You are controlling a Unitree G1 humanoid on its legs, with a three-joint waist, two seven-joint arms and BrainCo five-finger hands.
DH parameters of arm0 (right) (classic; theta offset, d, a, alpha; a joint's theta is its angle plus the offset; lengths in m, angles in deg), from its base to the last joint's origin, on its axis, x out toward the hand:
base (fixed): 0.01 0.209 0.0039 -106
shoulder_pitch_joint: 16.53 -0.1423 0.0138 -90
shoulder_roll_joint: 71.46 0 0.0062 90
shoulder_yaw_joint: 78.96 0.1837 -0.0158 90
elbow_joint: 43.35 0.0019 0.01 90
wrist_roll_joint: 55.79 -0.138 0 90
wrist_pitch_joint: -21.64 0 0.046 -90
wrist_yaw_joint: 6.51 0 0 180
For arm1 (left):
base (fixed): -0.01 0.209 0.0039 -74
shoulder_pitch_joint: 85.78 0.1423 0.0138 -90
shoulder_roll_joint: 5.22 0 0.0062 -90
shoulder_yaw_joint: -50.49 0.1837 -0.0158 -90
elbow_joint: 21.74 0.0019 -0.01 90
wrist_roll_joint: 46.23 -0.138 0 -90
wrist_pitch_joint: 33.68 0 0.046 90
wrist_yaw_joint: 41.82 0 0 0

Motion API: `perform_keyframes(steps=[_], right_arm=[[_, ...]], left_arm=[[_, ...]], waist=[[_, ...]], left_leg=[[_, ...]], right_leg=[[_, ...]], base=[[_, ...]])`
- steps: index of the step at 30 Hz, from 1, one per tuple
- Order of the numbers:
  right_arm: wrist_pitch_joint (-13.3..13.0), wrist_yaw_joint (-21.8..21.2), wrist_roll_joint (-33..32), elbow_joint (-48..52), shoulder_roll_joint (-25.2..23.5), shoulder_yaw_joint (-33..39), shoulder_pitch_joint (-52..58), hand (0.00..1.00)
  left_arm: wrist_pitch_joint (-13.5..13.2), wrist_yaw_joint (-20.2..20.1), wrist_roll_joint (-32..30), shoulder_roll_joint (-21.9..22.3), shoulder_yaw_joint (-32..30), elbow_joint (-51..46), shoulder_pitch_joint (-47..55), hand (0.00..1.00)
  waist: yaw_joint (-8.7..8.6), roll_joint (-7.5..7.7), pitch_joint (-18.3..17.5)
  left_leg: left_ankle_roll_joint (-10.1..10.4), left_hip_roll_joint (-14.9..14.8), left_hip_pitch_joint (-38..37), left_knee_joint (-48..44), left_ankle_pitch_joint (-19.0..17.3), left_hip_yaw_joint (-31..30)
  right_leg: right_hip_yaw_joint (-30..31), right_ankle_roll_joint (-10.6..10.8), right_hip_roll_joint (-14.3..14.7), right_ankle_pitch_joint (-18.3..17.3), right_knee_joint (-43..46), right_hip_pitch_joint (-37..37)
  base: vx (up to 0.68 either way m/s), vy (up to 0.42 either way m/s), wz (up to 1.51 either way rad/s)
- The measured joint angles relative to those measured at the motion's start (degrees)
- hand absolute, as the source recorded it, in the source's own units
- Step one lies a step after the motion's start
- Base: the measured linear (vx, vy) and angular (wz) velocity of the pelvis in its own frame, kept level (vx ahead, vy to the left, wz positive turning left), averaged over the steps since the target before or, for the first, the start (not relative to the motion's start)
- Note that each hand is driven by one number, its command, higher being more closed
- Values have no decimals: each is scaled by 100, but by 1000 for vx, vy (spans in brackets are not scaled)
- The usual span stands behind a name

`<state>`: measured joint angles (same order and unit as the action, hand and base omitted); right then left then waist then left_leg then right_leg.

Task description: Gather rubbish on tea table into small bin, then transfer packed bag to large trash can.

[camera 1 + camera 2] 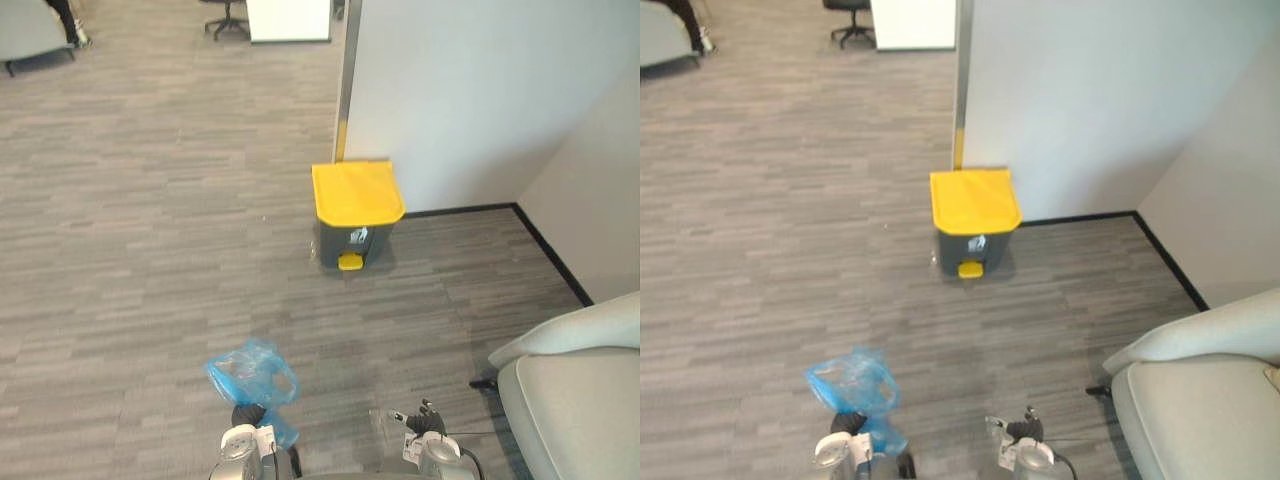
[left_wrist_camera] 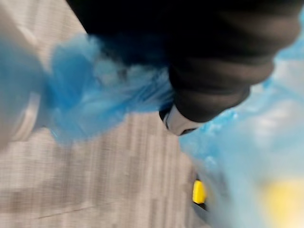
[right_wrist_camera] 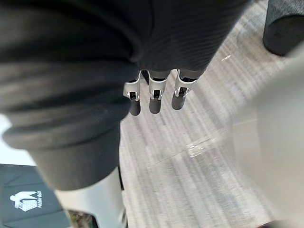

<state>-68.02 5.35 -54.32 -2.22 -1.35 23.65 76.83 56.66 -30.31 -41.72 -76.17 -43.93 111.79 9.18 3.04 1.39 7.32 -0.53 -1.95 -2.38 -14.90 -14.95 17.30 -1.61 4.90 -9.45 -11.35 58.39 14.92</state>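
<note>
A crumpled blue plastic bag [image 1: 250, 372] is bunched up over my left hand [image 1: 250, 414] low in the head views. In the left wrist view the blue bag [image 2: 107, 102] wraps round my left hand [image 2: 213, 66], which is shut on it. The large trash can [image 1: 352, 240], grey with a shut yellow lid [image 1: 357, 191] and a yellow pedal, stands on the floor ahead against a white wall, well beyond both hands. Its pedal [image 2: 199, 192] also shows past the bag. My right hand [image 1: 426, 416] hangs empty, its fingers [image 3: 154, 97] straight over the carpet.
A light grey armchair [image 1: 575, 395] fills the lower right, close to my right arm. White walls [image 1: 470, 90] with a black skirting form a corner behind and right of the can. Grey carpet [image 1: 150, 230] stretches left; an office chair base [image 1: 226, 24] stands far back.
</note>
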Motion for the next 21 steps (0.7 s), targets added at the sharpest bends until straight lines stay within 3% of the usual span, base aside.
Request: perform_keyframes(steps=[2, 4, 5, 6, 7, 8, 11, 12, 13, 14, 16, 17, 19, 21], right_arm=[[-17, -2, 39, 75, 1, 65, -25, 0], [-12, -2, 73, 24, 1, 145, -91, 0], [-11, -2, 73, 4, 2, 167, -105, 0], [-8, -3, 73, -51, -6, 182, -104, 0], [-7, -12, 73, -53, 14, 197, -91, 0], [-7, -9, 83, -98, 134, 199, -231, 0], [-8, -16, 86, -188, 105, 231, -377, 0], [-6, -19, 77, -168, 57, 161, -327, 0], [0, -21, 73, -170, 40, 132, -329, 0], [16, -18, 71, -169, 40, 7, -348, 0], [17, -7, 62, -180, -29, -64, -333, 0], [20, -5, 60, -187, -28, -65, -336, 0], [18, 13, 58, -157, -30, -23, -346, 0], [17, 31, 58, -156, -32, 48, -318, 0]], left_arm=[[-1, 66, -2, -30, -21, 75, -128, 100], [-2, 62, -2, -36, -22, 208, -209, 100], [-1, 59, -2, -35, -20, 218, -202, 100], [-4, 57, -12, -61, -19, 225, -196, 100], [-11, 57, -41, -58, -31, 265, -221, 100], [-11, 51, -89, -13, -33, 300, -229, 100], [-14, 42, -121, 10, -2, 316, -202, 100], [-13, 25, -127, 19, -5, 303, -223, 100], [-14, 14, -127, 18, -9, 298, -222, 100], [-15, -59, -122, -4, -5, 247, -180, 100], [-14, -66, -118, -6, -18, 193, -101, 100], [-14, -76, -117, 0, 1, 181, -93, 100], [-14, -114, -113, 0, -13, 98, -87, 100], [-17, -166, -113, 28, -10, 59, -87, 100]], waist=[[-39, 4, 14], [-95, -4, 26], [-117, -2, 27], [-174, 108, 45], [-213, 88, 92], [-212, -120, 111], [-238, -297, 122], [-249, -295, 128], [-247, -294, 129], [-203, -316, 152], [-96, -283, 180], [-76, -266, 181], [1, -204, 154], [36, -232, 126]], left_leg=[[21, -6, -423, 326, -75, -5], [22, -25, -806, 600, -74, -90], [22, -8, -910, 671, -74, -154], [65, 166, -1181, 795, -104, -467], [105, 164, -1292, 804, -147, -585], [132, 13, -1349, 796, -154, -736], [169, -112, -1210, 124, -90, -1054], [524, -276, -533, -1381, 96, -1158], [695, -330, -353, -1789, 199, -1168], [1070, -586, 245, -3086, 564, -1134], [746, -943, 853, -3924, 299, -865], [630, -1001, 1039, -3813, 156, -767], [469, -1015, 1249, -2465, -78, -538], [381, -832, 1216, -825, 266, -773]], right_leg=[[-716, -181, 94, -214, -589, 500], [-1075, -296, 383, -108, -2113, 598], [-1080, -319, 486, 63, -2630, 592], [-963, -488, 632, 938, -3914, 416], [-919, -925, 648, 1122, -3840, 337], [-1018, -858, 703, 999, -3699, 286], [-1174, -920, 695, 323, -3294, 199], [-1238, -862, 748, 215, -3551, -131], [-1233, -879, 767, 205, -3657, -225], [-1245, -911, 882, 201, -3974, -586], [-1169, -978, 1001, 158, -4316, -1135], [-1123, -963, 1010, 164, -4429, -1308], [-900, -914, 985, 191, -4666, -1551], [-712, -709, 958, 136, -4735, -1689]], base=[[415, 67, -1], [420, 9, 28], [709, -93, 70], [515, -93, 72], [615, -116, 65], [375, -94, 24], [461, -150, 27], [467, -181, 41], [459, -149, 26], [301, -54, -4], [349, -16, -34], [374, 9, -47], [374, 74, -64], [319, 152, -74]])
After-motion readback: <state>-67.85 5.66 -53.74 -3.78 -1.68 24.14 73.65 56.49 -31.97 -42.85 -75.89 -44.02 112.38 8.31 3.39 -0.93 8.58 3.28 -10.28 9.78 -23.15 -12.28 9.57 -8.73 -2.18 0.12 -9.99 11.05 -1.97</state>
